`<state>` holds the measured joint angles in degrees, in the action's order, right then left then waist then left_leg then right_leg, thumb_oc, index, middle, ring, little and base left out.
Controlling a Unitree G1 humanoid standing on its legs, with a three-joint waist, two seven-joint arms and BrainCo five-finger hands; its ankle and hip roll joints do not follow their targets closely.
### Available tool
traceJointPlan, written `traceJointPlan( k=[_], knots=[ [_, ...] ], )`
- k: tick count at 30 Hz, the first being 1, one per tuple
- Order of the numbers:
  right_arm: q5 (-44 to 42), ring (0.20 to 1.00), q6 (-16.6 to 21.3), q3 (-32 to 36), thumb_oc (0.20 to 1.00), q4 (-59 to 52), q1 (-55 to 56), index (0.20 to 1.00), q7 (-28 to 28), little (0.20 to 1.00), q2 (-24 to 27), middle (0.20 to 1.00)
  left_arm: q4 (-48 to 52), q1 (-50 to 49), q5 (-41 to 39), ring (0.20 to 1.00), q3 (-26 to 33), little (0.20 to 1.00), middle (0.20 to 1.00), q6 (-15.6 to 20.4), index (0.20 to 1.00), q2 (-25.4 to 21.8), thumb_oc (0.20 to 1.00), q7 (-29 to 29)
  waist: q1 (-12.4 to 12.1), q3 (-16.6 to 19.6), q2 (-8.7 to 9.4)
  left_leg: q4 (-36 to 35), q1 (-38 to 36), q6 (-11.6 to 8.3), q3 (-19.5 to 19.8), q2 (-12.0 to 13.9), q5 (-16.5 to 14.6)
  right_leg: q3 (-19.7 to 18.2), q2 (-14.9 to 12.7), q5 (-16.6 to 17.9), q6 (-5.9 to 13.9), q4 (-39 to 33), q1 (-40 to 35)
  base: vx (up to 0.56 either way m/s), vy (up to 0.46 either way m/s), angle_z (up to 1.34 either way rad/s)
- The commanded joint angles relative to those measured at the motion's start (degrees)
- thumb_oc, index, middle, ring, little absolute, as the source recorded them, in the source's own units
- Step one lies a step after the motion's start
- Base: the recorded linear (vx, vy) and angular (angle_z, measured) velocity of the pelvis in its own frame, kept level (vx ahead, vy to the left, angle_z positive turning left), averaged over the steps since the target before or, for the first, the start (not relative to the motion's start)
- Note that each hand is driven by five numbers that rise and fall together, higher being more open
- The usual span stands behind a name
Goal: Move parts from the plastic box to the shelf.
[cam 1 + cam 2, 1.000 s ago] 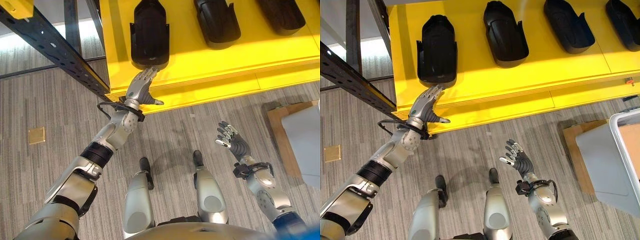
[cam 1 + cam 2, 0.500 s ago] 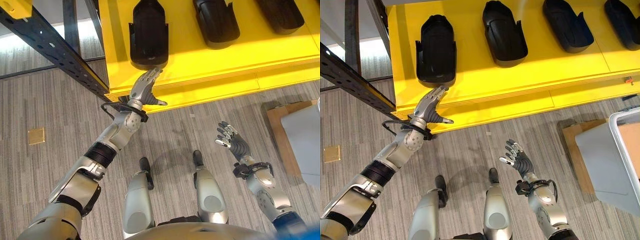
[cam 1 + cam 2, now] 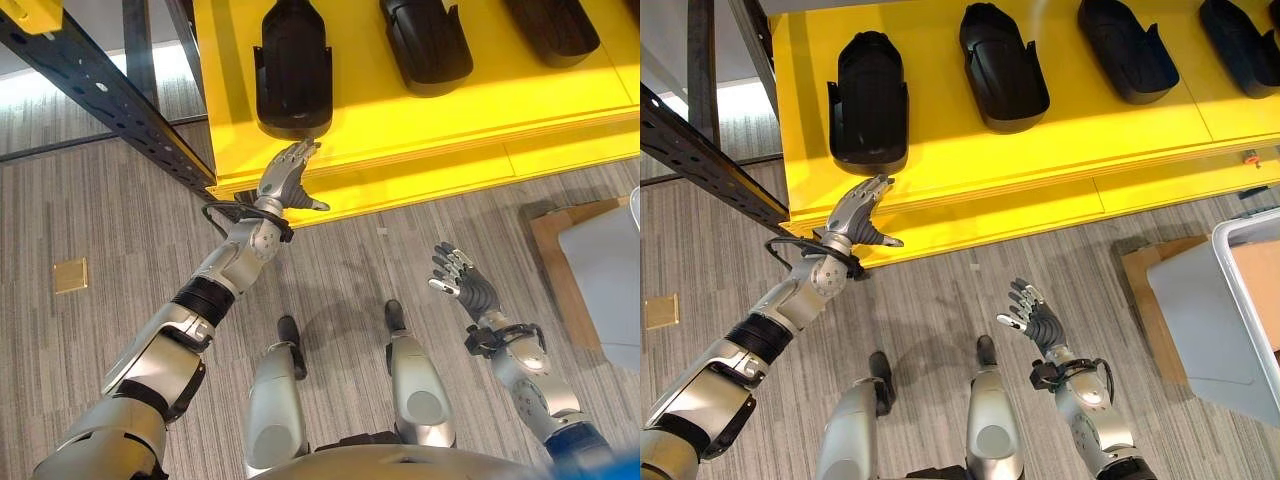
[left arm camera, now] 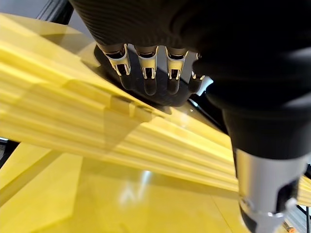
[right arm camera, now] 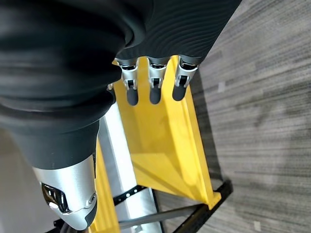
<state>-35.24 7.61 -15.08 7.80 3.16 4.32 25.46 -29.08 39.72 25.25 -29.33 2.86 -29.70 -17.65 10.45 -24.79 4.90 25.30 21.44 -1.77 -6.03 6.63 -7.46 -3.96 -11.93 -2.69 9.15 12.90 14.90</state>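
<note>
Furthest left, a dark perforated steel upright (image 3: 700, 160) of the rack slants across the grey carpeted floor (image 3: 940, 310). Beside it the yellow shelf (image 3: 1060, 130) carries a row of black moulded parts, the leftmost part (image 3: 868, 100) lying near the shelf's front edge, with a second part (image 3: 1002, 68), a third part (image 3: 1128, 50) and a fourth part (image 3: 1240, 45) spaced along to the right. The left robot hand (image 3: 858, 208) reaches up to the shelf's front lip just below the leftmost part, fingers straight and thumb stuck out sideways, released and grasping nothing (its fingertips (image 4: 146, 80) lie near the part's dark end in the wrist view, though contact cannot be told). Lower and further right, the right robot hand (image 3: 1036, 318) hangs over the floor, well apart from the shelf, fingers relaxed and empty. At the far right edge sits the grey plastic box (image 3: 1230, 320), resting on a brown board (image 3: 1145, 300).
</note>
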Motion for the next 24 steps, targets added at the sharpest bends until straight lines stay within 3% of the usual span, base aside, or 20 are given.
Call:
traceJointPlan(
  k=[1, 24],
  knots=[
    [-1.5, 1.000, 1.5, 0.4, 1.000, -2.7, 1.9, 1.000, 0.5, 1.000, 3.0, 1.000, -2.0, 3.1, -1.8, 1.000, 0.5, 1.000, 1.000, 0.8, 1.000, 0.1, 1.000, -1.6, -0.1, 3.7, 0.15, 0.5, 3.4, -3.48, 5.7, 3.7, 2.4, 0.5, -2.0, -8.4, -1.42, 4.3, -2.9, 0.00, 0.000, 0.00],
    [-2.1, 1.000, 1.5, 0.3, 1.000, -2.8, 2.7, 1.000, 1.0, 1.000, 3.8, 1.000, -3.3, 8.8, -3.2, 1.000, -0.4, 1.000, 1.000, 0.5, 1.000, -1.0, 1.000, -2.7, 0.6, 4.0, 0.36, 0.9, 3.8, -3.70, 5.6, 3.9, 2.4, 0.2, -1.8, -8.6, -1.41, 5.1, -2.3, 0.00, 0.000, 0.00]
  ],
)
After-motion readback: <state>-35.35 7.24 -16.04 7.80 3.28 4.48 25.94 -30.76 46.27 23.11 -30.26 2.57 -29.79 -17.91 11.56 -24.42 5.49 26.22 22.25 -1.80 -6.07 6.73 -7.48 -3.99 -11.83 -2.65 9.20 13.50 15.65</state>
